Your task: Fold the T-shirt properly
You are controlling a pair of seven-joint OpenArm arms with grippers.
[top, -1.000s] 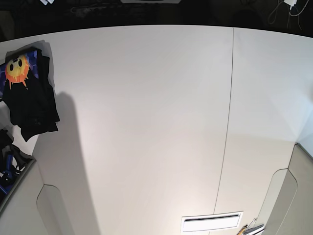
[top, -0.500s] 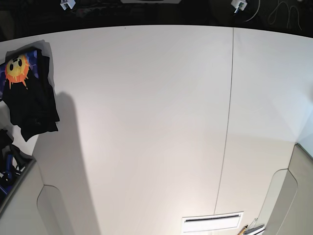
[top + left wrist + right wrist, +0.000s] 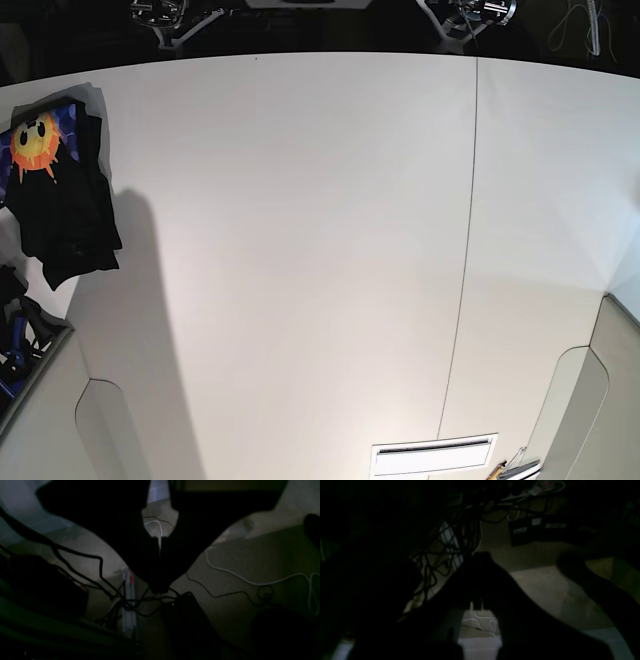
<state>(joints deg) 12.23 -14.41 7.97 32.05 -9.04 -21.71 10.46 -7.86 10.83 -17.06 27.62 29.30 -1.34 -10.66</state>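
Note:
The black T-shirt (image 3: 62, 215) lies bunched at the far left edge of the white table (image 3: 300, 250), with its orange sun-face print (image 3: 35, 143) facing up. Both arms are beyond the table's far edge, and only small parts show in the base view: my right arm (image 3: 160, 12) and my left arm (image 3: 470, 12). In the left wrist view my left gripper (image 3: 160, 586) is shut and holds nothing, hanging over a dim floor. My right gripper (image 3: 480, 556) is likewise shut and holds nothing. Neither gripper is near the T-shirt.
A seam (image 3: 465, 250) runs down the table right of centre. A white slotted plate (image 3: 432, 455) sits at the near edge. A dark bin with blue items (image 3: 20, 340) stands at the lower left. Below the grippers lie tangled cables (image 3: 105, 590) and a black box (image 3: 190, 620).
Parts of both arms have come further into view along the far edge in the base view. The T-shirt has not moved.

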